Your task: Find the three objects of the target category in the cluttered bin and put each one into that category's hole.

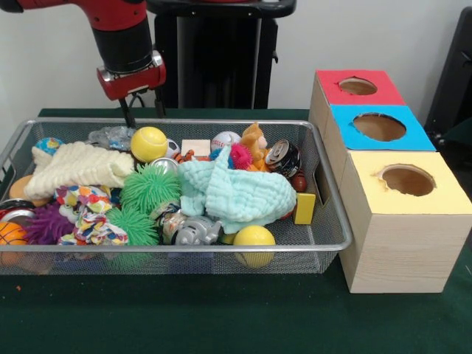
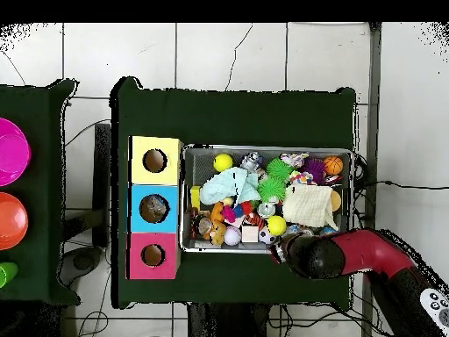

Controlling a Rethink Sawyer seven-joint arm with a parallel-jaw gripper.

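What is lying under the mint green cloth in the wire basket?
The mint green cloth covers the middle of the wire basket. At its edges a silver toy and a yellow ball show. What lies beneath it is hidden.

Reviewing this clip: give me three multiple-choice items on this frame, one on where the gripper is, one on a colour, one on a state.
1. Where is the gripper?
A. Above the wire basket's far rim, by a crushed clear bottle
B. Over the yellow-topped box
C. Down in the red-topped hole

2. What colour is the top of the middle box?
A. Yellow
B. Blue
C. Red

3. What state are the jaws in?
A. Shut on a can
B. Open, holding nothing
C. Shut on a cloth

Answers: 1 A, the front view shows it at the far rim; 2 B, blue lies between red and yellow; 3 B, the two fingers stand apart with nothing between them.
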